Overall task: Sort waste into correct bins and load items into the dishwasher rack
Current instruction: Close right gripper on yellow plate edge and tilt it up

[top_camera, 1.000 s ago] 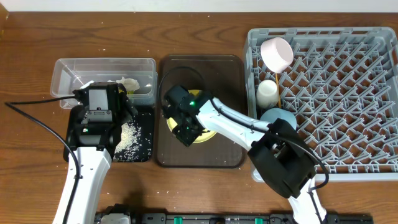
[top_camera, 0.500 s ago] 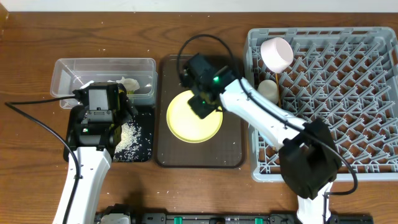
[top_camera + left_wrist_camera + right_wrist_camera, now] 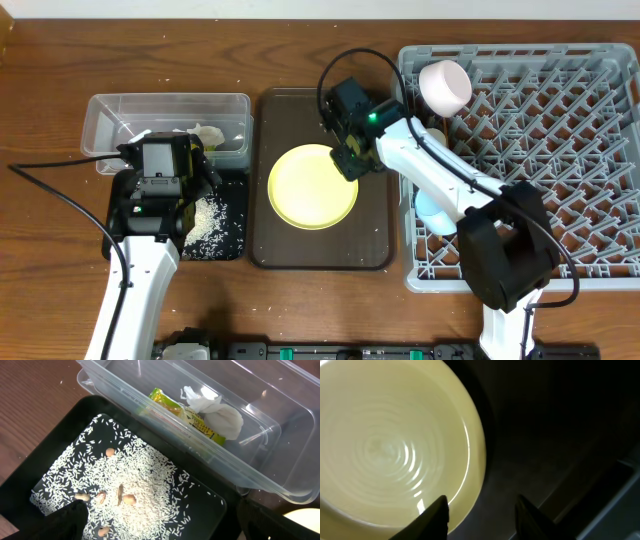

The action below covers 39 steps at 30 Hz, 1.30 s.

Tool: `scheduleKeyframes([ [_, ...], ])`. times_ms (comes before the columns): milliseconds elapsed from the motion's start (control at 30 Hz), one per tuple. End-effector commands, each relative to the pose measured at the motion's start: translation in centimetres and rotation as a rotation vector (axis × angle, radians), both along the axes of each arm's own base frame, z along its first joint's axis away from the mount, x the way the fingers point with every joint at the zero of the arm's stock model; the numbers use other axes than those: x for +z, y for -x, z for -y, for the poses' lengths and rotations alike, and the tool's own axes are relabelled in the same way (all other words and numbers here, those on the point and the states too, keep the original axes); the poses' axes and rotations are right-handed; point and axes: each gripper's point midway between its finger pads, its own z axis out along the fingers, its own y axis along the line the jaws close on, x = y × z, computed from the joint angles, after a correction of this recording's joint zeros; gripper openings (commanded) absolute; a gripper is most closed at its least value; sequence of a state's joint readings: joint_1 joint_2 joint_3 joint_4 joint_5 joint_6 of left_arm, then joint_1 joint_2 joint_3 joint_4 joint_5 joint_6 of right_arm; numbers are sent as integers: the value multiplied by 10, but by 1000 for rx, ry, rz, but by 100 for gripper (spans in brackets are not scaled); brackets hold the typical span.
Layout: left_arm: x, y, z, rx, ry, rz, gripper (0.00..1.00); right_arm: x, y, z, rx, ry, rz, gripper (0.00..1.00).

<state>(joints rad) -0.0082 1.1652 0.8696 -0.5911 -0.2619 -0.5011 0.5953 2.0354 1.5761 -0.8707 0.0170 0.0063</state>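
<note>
The right arm stretches left from the grey pegged rack point(image 3: 560, 150), its right gripper point(image 3: 480, 515) half-parted and empty over the glossy round yellow plate point(image 3: 311, 187) on the brown tray point(image 3: 320, 252). The left gripper point(image 3: 165, 527) gapes wide above rice grains point(image 3: 130, 485) in the black tray point(image 3: 30, 460). The wrapper point(image 3: 172, 405) and tissue point(image 3: 220, 412) lie in the clear tub point(image 3: 260, 390).

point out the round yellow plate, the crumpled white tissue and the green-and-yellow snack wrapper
round yellow plate point(image 3: 312, 187): overhead view, centre of its face
crumpled white tissue point(image 3: 222, 415): left wrist view, its bulging middle
green-and-yellow snack wrapper point(image 3: 167, 402): left wrist view, its green end
</note>
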Motion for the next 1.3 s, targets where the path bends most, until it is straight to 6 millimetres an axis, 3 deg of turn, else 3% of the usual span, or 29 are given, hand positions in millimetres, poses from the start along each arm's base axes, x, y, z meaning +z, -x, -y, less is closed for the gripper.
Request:
scheduleKeyframes([
  [0,5,-3,-3,18,-5,14,98,-9,7,1,12,16,-6,38],
  [367,5,-3,-3,18,-5,14,98,-40,10,-1,18,-17,21,33],
  [900,5,-3,-3,18,-5,14,98,-54,3,-12,24,-94,83,31],
  [1167,5,-3,-3,18,-5,14,98,-54,4,-11,23,-92,78,3],
  [1267,5,-3,-3,18,-5,14,98,-51,2,-13,24,-97,86,1],
])
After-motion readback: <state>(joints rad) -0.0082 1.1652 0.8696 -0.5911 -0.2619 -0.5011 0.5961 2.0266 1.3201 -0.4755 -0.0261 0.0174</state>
